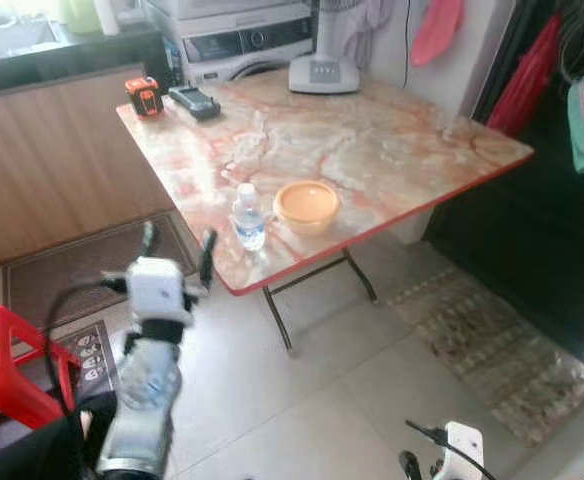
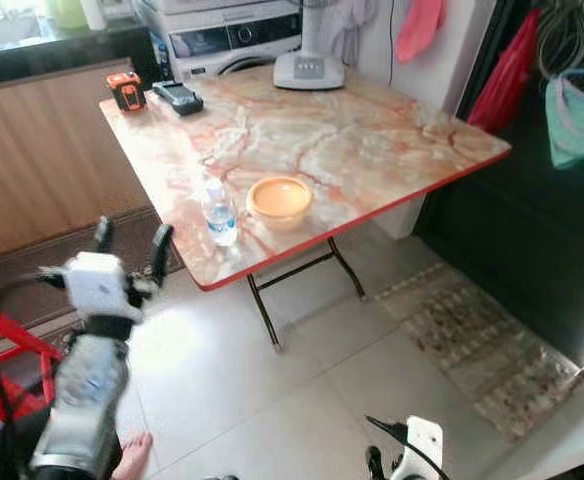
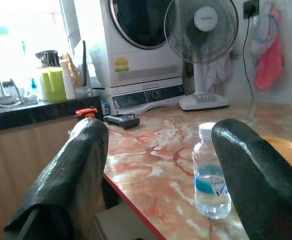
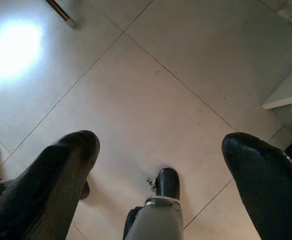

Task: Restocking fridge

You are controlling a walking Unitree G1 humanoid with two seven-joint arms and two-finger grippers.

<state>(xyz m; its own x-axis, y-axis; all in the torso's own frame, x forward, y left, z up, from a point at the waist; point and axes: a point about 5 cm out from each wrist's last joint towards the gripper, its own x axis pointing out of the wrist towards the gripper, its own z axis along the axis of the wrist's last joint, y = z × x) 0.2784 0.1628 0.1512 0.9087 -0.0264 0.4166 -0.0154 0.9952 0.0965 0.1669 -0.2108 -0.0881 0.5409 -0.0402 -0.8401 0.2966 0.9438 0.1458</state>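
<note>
A small clear water bottle (image 1: 248, 217) with a blue label stands upright near the front edge of the marble-patterned folding table (image 1: 372, 150). Beside it sits an orange bowl (image 1: 307, 204). My left gripper (image 1: 179, 248) is raised, open, short of the table's front corner and a little to the left of the bottle. In the left wrist view the water bottle (image 3: 211, 175) stands beyond the two black fingers (image 3: 73, 170), not between them. My right gripper (image 4: 161, 175) hangs low over the tiled floor, open with nothing in it.
A red plastic stool (image 1: 7, 365) stands at my left by a dark mat (image 1: 67, 275). On the table's far side are an orange tape measure (image 1: 144, 96), a black device (image 1: 194, 101) and a fan base (image 1: 323, 73). A washing machine (image 1: 242, 40) stands behind. A patterned rug (image 1: 492, 350) lies to the right.
</note>
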